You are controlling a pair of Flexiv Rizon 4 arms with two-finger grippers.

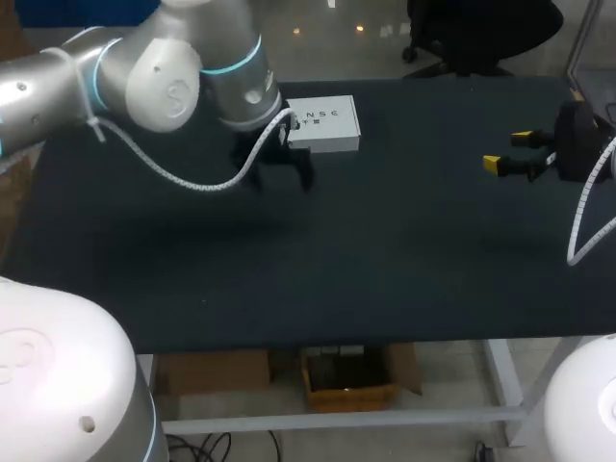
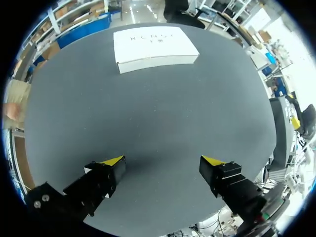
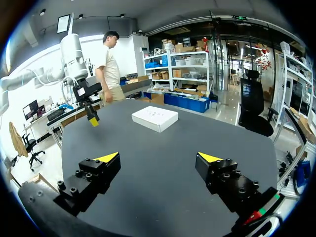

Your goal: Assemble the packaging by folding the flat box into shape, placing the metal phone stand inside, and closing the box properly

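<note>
Only one white box point(image 1: 322, 125) sits on the table point(image 1: 385, 260).

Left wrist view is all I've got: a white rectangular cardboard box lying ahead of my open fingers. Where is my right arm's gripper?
Observer: The right gripper is open and empty over the right side of the black table, well apart from the white rectangular cardboard box.
Operator: Is the metal phone stand lying anywhere outside my view?
Observer: No. The head view takes in the whole tabletop, and only the box lies on it. No stand shows in any view.
</note>
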